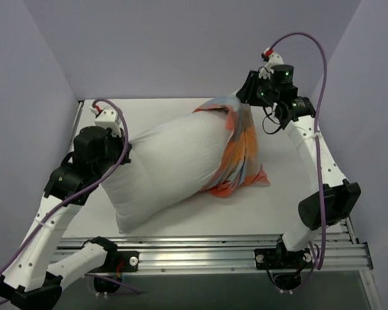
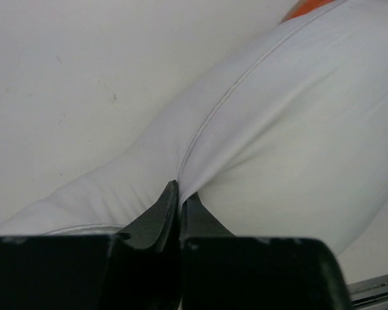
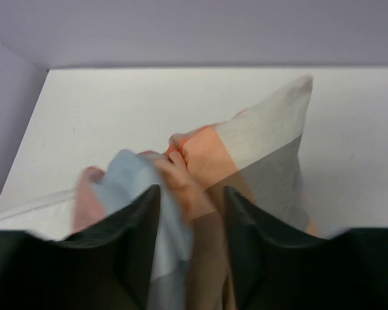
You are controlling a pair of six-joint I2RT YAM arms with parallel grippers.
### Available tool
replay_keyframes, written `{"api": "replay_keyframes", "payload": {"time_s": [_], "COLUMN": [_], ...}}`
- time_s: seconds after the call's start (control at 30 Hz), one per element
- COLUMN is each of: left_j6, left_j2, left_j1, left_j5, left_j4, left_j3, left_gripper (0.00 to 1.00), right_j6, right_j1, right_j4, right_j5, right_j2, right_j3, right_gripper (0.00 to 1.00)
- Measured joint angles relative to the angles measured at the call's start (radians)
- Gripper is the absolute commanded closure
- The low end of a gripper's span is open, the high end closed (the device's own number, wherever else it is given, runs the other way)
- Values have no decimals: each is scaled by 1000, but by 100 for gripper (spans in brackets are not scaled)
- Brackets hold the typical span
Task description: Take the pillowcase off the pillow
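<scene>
The white pillow [image 1: 174,165] lies across the bench [image 1: 291,187], with the checked pillowcase [image 1: 239,152] bunched over its right end. The left pincer [image 2: 178,194] is clamped on the pillow's left-end seam. The right pincer [image 3: 191,206] is letting go of gathered pillowcase above the pillow's right end.

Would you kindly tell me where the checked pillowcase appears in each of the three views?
Top external: pillowcase right of centre, bunched over the pillow's right end.
Left wrist: pillowcase only an orange sliver at the top edge.
Right wrist: pillowcase centre, between the right claw's fingers.
Shared landmark: the white tabletop.
</scene>
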Motion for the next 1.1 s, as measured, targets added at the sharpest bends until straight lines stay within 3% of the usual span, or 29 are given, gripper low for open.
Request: {"api": "replay_keyframes", "payload": {"time_s": [0.07, 0.13, 0.2, 0.37, 0.4, 0.47, 0.5, 0.63, 0.73, 0.97, 1.1], "left_j6": [0, -4, -12, -26, -25, -16, -14, 10, 37, 120, 113], "left_j2": [57, 85, 101, 141, 157, 194, 211, 247, 232, 190, 249], "left_j1": [1, 10, 25, 94, 107, 124, 127, 124, 66, -294, -367], "left_j5": [8, 3, -12, -24, -26, -30, -32, 0, 22, -37, -85], "left_j4": [16, 21, 12, 30, 44, 72, 84, 114, 136, 210, 213], "left_j3": [63, 79, 72, -2, -10, -14, -14, -14, -17, -131, -190], "left_gripper": [98, 98, 92, 60, 46, 32, 19, 3, 4, 5, 6], "right_j6": [-6, -8, -5, 7, 13, 24, 28, 36, 35, 16, -6], "right_j1": [-9, -16, -22, -19, -16, -8, 1, 49, 83, 140, 183], "right_j4": [39, 69, 102, 117, 119, 125, 127, 139, 156, 215, 248], "right_j5": [18, 36, 58, 100, 105, 113, 118, 134, 140, 151, 157], "right_j2": [15, 3, -26, -137, -153, -186, -203, -260, -295, -309, -284], "right_j3": [65, 71, 19, -249, -301, -397, -445, -562, -616, -687, -692], "right_gripper": [36, 28, 20, 19, 19, 19, 19, 17, 13, 2, 1]}}
